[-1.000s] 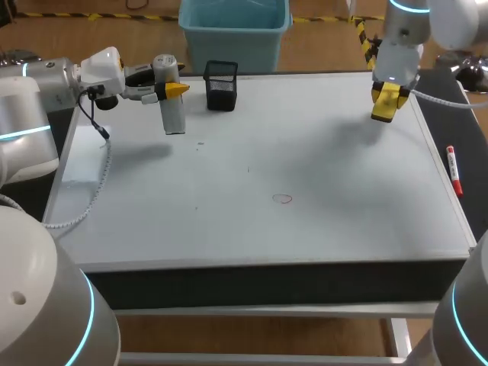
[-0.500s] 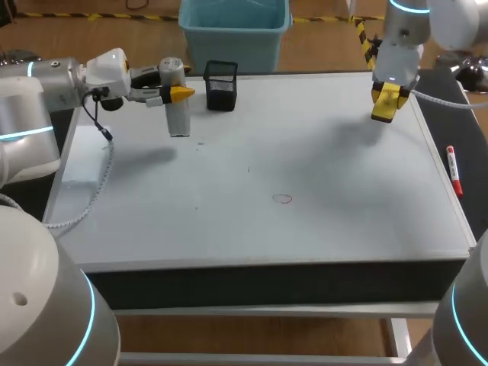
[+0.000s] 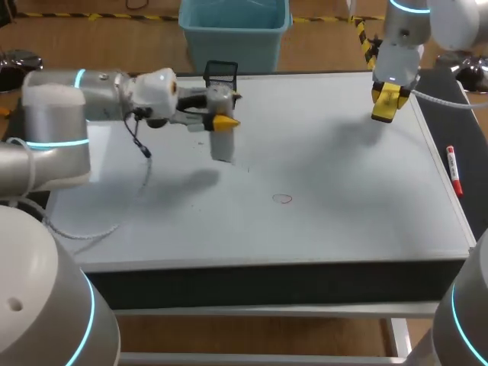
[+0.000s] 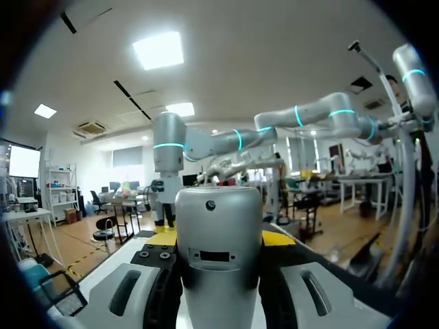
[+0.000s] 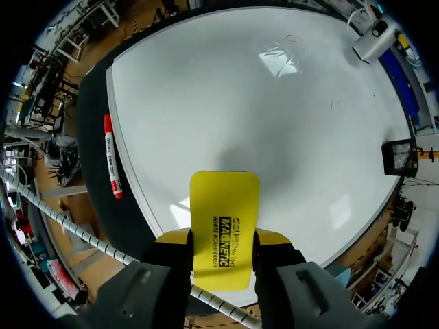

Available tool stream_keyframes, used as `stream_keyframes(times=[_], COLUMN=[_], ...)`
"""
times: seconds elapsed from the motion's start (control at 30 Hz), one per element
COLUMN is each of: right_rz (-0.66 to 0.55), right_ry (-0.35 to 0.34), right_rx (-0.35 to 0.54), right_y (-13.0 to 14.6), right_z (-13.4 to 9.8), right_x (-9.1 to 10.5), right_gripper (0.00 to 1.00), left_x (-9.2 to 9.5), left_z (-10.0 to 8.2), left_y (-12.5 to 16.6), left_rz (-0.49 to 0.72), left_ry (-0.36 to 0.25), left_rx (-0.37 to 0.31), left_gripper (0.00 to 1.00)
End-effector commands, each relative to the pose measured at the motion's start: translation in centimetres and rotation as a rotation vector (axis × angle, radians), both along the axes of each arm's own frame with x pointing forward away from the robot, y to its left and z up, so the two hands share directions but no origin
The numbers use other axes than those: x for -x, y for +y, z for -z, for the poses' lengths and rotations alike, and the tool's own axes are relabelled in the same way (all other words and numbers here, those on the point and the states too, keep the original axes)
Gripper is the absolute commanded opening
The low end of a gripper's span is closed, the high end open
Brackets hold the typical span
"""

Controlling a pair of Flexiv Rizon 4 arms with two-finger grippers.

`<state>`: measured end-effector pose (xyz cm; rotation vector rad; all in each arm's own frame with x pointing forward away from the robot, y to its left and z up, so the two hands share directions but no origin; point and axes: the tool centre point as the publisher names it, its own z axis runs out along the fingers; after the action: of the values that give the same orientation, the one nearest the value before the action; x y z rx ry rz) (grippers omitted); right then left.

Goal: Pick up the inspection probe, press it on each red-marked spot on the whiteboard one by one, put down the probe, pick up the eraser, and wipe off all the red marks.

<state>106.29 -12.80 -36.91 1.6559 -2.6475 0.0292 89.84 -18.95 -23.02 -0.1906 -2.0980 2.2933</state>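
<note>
Red on white: one small red mark (image 3: 283,199) shows on the whiteboard (image 3: 343,221), in its nearer half and a little right of the middle. I can make out a few small dark marks too.
Grey cylinder: the probe (image 3: 222,145) hangs upright over the board, left of the mark and farther back. Its lower end looks clear of the surface, as its shadow falls apart from it.
Left tool: the left gripper (image 3: 225,108) comes in level from the left, and its fingers pinch the probe's upper part from two sides. The left wrist view shows the rounded body (image 4: 218,253) filling the gap between the finger housings.
How the probe should handle: it looks rigid, smooth-skinned and moderately heavy. A round, slick body may slide up through the fingers when pressed down, so I judge a firm hold high on the barrel, with the press straight along its axis, to be safest.
Beside the board: a red marker pen (image 3: 454,171) lies on the dark strip along the board's right edge.
Yellow block: the eraser (image 5: 224,219) is clamped by its two narrow sides in the right gripper (image 5: 223,241), above the far right corner of the board and well apart from the mark.
How the eraser should handle: it seems light, with a stiff shell. Wiping needs its flat face level on the board.
Far edge: a black mesh cup (image 3: 219,72) stands just behind the probe.
</note>
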Motion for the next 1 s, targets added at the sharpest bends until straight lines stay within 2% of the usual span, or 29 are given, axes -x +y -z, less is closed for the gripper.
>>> stream_keyframes(times=[0.03, 0.13, 0.23, 0.6, 1.0], right_rz=[-0.002, -0.002, -0.002, -0.002, -0.002], right_ry=[0.0, 0.0, 0.0, 0.0, 0.0], right_rx=[0.002, 0.002, 0.002, 0.002, 0.002], right_y=[-0.1, -0.1, -0.1, -0.1, -0.1], right_z=[-0.1, -0.1, -0.1, -0.1, -0.1], right_x=[0.0, 0.0, 0.0, 0.0, 0.0], right_gripper=[0.0, 0.0, 0.0, 0.0, 0.0], left_x=[2.0, 4.2, 5.2, 6.4, 6.3], left_z=[1.4, 2.3, 2.9, 3.0, 3.6], left_y=[-4.3, -6.9, -8.6, -10.8, -11.1], left_rz=[0.023, 0.088, 0.125, 0.16, 0.164], left_ry=[0.021, 0.029, 0.028, 0.027, 0.043], left_rx=[0.031, 0.035, 0.018, 0.042, 0.032], left_gripper=[0.0, 0.0, 0.0, 0.0, 0.0])
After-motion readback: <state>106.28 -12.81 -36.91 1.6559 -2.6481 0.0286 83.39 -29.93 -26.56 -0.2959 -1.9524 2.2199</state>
